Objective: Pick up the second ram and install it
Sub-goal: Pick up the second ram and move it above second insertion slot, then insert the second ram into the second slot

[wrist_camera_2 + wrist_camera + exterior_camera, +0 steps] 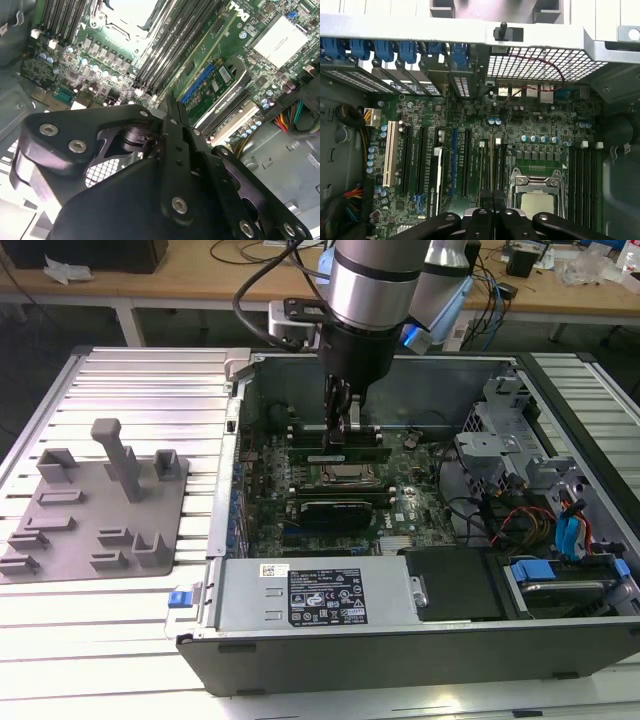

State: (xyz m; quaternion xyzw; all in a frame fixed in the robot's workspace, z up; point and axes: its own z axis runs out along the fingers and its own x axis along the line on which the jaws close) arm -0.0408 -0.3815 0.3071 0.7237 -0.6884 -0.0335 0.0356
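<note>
Green edge of the ram (492,160) shows in the first wrist view as a thin stick held above the slot bank just beside the CPU socket (537,200), running straight out from under the fingertips. Gripper (492,200) is low inside the open case (400,640), over the motherboard (530,125); fingers drawn together with a bare seam between them. The stick's top edge is pinched in that seam. Second wrist view: gripper (169,102) tips meet at the near end of the dark slot rows, same closed seam. Exterior view: gripper (340,435) comes down vertically above the dark slots on the near side of the CPU socket (345,477), not touching them. Black card (335,510) sits on the near side of the socket. Case rests on a ribbed metal worktop (130,380). Grey fixture (90,530) with upright blocks lies on the worktop at the exterior view's left, well apart from the gripper.
</note>
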